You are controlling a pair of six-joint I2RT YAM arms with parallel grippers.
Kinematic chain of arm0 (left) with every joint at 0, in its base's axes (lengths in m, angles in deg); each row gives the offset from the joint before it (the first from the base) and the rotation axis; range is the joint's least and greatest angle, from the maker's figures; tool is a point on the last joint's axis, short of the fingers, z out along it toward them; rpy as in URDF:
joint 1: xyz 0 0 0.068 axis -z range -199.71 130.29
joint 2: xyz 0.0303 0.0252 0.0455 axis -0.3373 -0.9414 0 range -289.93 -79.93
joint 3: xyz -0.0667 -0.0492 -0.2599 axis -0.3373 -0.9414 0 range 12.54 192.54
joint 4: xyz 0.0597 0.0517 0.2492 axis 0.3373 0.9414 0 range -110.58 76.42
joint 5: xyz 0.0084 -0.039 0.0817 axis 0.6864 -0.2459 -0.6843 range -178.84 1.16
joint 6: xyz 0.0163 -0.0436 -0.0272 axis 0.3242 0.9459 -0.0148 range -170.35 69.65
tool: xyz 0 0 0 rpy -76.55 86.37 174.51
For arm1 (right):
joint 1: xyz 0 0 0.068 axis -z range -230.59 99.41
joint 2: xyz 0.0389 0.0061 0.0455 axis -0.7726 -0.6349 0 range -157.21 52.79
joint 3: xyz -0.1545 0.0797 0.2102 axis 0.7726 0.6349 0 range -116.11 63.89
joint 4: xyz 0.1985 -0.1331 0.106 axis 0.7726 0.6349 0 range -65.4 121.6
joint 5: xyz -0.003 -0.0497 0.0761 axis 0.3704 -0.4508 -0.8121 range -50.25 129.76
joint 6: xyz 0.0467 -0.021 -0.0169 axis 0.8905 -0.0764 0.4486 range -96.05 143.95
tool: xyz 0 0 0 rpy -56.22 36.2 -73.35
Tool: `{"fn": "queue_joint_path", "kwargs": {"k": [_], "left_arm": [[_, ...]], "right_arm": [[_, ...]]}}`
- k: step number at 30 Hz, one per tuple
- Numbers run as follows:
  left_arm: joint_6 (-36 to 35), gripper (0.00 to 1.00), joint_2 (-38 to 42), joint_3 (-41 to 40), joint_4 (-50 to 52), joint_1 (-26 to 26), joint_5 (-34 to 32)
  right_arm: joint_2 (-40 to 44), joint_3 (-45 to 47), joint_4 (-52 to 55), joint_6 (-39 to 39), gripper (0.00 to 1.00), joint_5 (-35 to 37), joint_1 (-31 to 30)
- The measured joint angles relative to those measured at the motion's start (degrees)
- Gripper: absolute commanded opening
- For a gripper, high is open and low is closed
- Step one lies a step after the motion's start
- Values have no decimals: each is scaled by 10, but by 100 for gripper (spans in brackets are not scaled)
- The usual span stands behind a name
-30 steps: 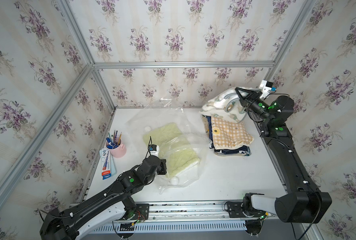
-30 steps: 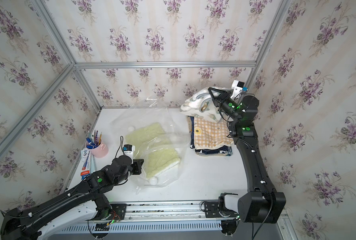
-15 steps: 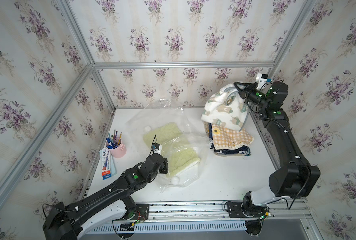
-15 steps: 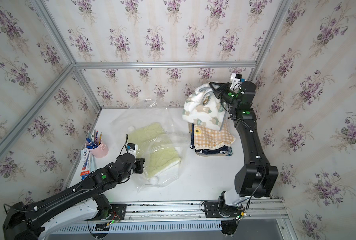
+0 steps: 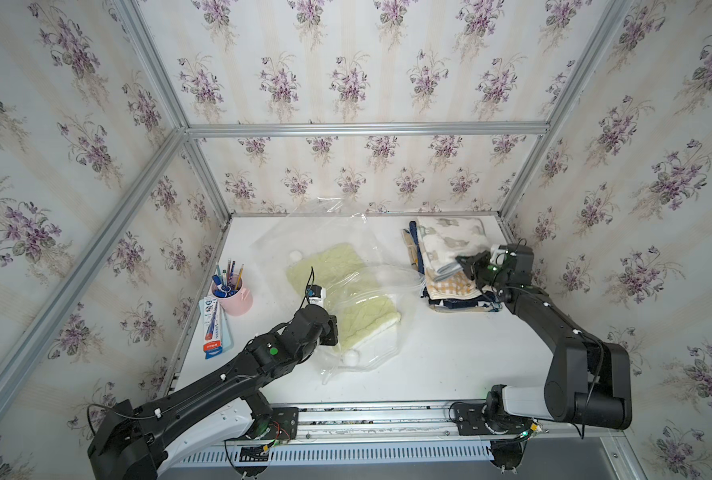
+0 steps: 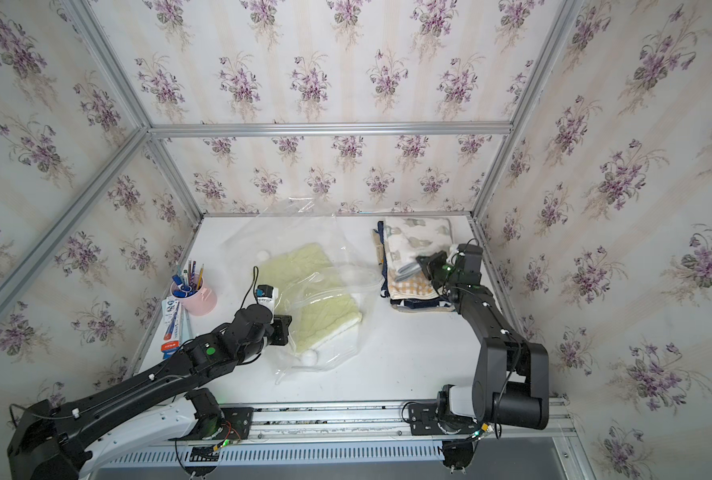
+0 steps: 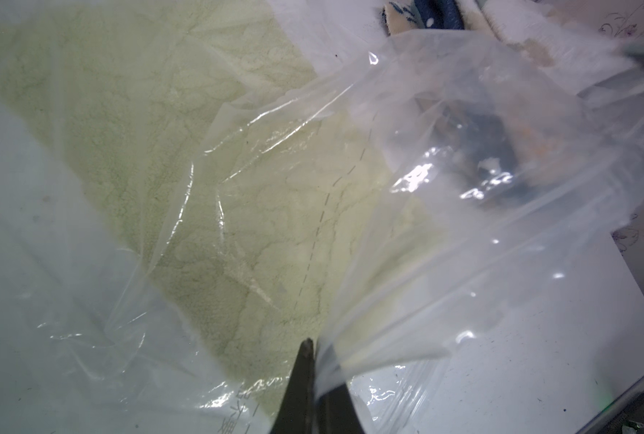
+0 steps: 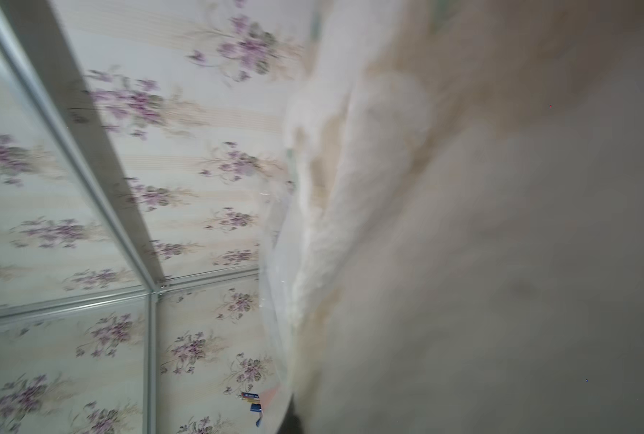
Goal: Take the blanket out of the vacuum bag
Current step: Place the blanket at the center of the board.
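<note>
Between left tool (image 7: 315, 360) tips, vacuum bag (image 7: 463, 233)

Top views bright, even, soft shadows; R wrist view motion-blurred; glare on vacuum bag (image 7: 444, 244)

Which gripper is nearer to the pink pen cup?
Left. The left gripper, pinching the vacuum bag, is near the pink cup; the right gripper grips the printed blanket across the table.

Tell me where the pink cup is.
In both top views the pink cup stands near the left wall, beside a flat box, left of the vacuum bag.
</note>
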Motion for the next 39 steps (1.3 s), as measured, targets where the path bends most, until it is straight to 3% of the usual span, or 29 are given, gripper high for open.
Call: {"fn": "queue_joint_path", "kwargs": {"k": [3, 10, 22, 24, 29, 33, 39], "left_arm": [[0, 5, 10, -3, 0, 0, 3], [7, 5, 32, -16, 0, 0, 3], [11, 6, 60, -19, 5, 0, 3], [11, 6, 64, -22, 6, 0, 4], [13, 6, 79, -28, 9, 0, 7], [15, 6, 94, -35, 13, 0, 8], [17, 7, 105, -42, 17, 0, 7]], "right_arm": [[20, 30, -20, 0, 0, 9, 4], [42, -3, -31, -2, 0, 8, 5], [142, 22, 65, -34, 1, 8, 5], [145, 37, 80, -44, 8, 13, 5], [135, 72, 110, -64, 39, 15, 6], [134, 77, 144, -96, 50, 20, 6], [138, 51, 226, -157, 53, 35, 7]]}}
